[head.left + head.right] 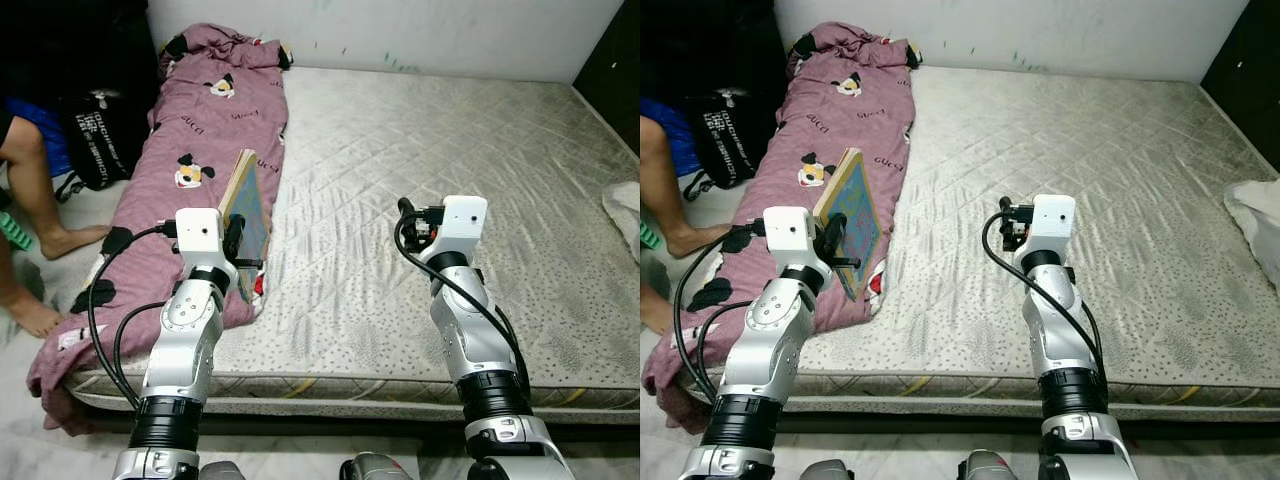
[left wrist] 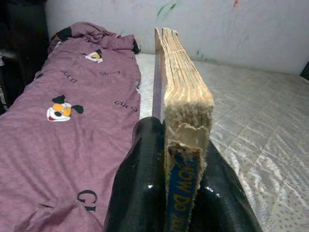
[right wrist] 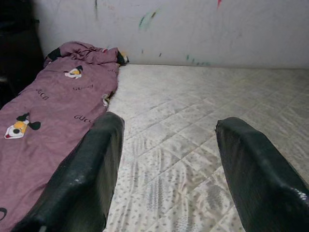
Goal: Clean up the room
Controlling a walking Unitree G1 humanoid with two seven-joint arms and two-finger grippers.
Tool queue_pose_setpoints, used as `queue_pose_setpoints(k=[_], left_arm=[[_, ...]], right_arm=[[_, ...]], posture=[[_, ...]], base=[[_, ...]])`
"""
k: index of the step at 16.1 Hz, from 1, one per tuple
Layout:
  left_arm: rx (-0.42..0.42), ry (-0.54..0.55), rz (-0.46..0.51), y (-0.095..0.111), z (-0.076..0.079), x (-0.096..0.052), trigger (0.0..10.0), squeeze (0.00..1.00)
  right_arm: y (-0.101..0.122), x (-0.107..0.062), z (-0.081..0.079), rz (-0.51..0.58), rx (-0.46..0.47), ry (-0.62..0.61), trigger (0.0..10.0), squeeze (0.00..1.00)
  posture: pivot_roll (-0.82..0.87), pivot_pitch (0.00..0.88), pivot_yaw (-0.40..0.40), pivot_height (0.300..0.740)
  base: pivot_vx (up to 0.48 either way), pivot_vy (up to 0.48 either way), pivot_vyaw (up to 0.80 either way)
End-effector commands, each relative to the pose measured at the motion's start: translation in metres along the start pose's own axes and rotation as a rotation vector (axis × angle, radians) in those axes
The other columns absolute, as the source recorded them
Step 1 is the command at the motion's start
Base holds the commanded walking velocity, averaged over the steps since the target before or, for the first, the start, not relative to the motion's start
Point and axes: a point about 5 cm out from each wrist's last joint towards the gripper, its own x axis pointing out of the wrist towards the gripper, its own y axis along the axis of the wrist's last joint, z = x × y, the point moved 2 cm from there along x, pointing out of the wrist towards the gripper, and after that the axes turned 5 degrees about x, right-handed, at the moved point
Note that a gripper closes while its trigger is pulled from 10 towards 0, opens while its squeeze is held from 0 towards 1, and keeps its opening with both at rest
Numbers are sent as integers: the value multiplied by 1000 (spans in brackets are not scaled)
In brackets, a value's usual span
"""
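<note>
A worn book (image 1: 250, 215) with a blue cover and frayed yellowed pages (image 2: 186, 92) stands on edge, held above the purple cartoon-print blanket (image 1: 200, 130) at the mattress's left side. My left gripper (image 1: 240, 250) is shut on the book's near edge, one black finger (image 2: 140, 179) on each side. My right gripper (image 1: 408, 215) hovers open over the bare grey quilted mattress (image 1: 430, 150), with nothing between its fingers (image 3: 91, 174).
A person's legs (image 1: 30, 190) and a black bag (image 1: 95, 135) are on the floor left of the mattress. A white cloth (image 1: 625, 210) lies at the mattress's right edge. The white wall (image 1: 400, 30) runs behind, with a dark panel at the right.
</note>
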Motion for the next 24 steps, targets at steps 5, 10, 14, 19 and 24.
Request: queue_pose_setpoints(k=[5, 10, 14, 19, 24], left_arm=[[-8, -11, 40, 10, 2, 2, 10000, 0], [-10, -12, 40, 10, 2, 2, 10000, 0], [-11, -13, 41, 9, 2, 3, 10000, 0], [-11, -15, 42, 9, 3, 3, 10000, 0], [-35, -12, 57, 10, 3, 3, 10000, 0]], right_arm=[[2, 2, 0, 1, 1, -5, 10000, 0], [1, 2, 0, 0, 0, -3, 10000, 0], [1, 3, 0, -3, -5, 2, 10000, 0], [1, 3, 0, -5, -11, 7, 10000, 0], [0, 4, 0, -6, -18, 12, 10000, 0]], posture=[[2, 0, -21, 740], [2, 0, -21, 740], [3, 0, -23, 740], [1, 0, -26, 740], [1, 0, -28, 740]], base=[[0, -384, 0], [0, -386, 0], [0, -378, 0], [0, -362, 0], [0, -69, 0]])
